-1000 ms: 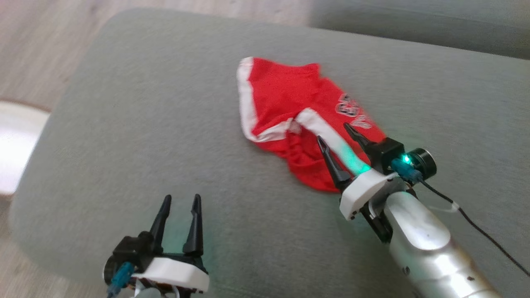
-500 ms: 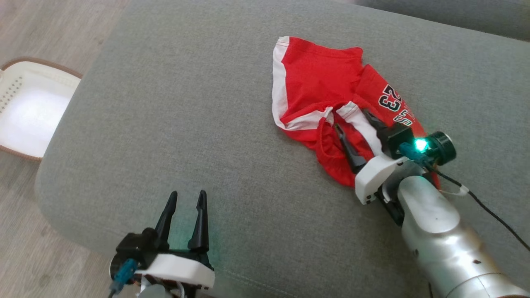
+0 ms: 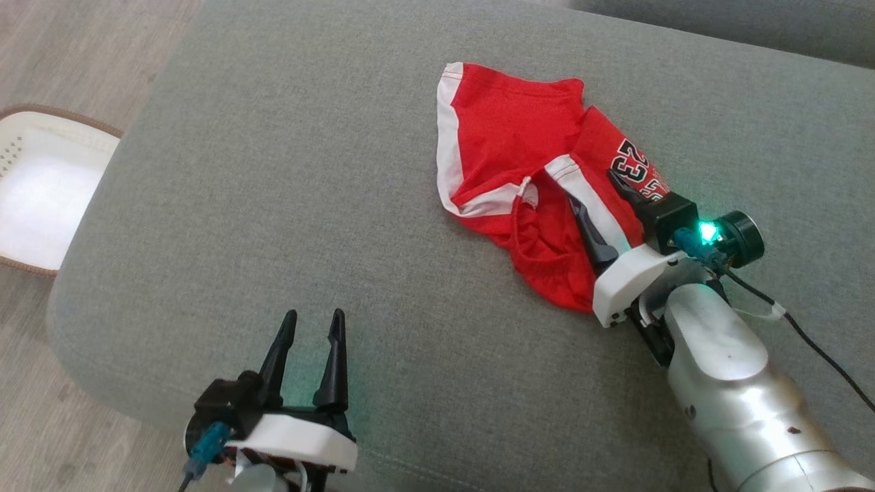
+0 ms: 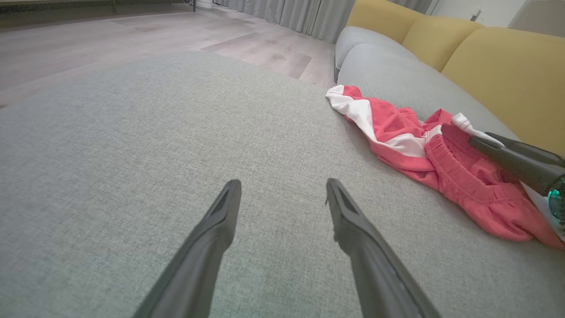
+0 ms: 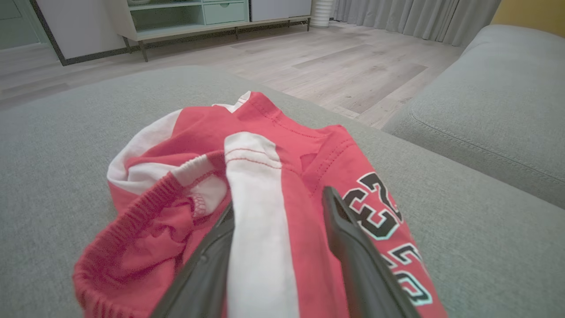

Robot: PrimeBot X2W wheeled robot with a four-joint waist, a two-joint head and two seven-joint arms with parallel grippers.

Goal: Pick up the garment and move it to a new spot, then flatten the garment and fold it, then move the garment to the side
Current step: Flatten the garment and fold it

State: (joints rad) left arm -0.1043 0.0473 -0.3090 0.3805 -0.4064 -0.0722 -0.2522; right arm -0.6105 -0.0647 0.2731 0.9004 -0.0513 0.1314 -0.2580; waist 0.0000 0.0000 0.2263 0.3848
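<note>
Since the earlier frame the right gripper has narrowed its fingers around the white side stripe of the red basketball shorts, which lie crumpled right of centre on the grey sofa cushion. It does not pinch yet. The left gripper, lower left, stands spread and empty. Lifting, flattening and folding all remain. One pair of shorts, two grippers, one white basket.

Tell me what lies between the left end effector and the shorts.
Only bare cushion, up to the shorts; head and left wrist views show it.
</note>
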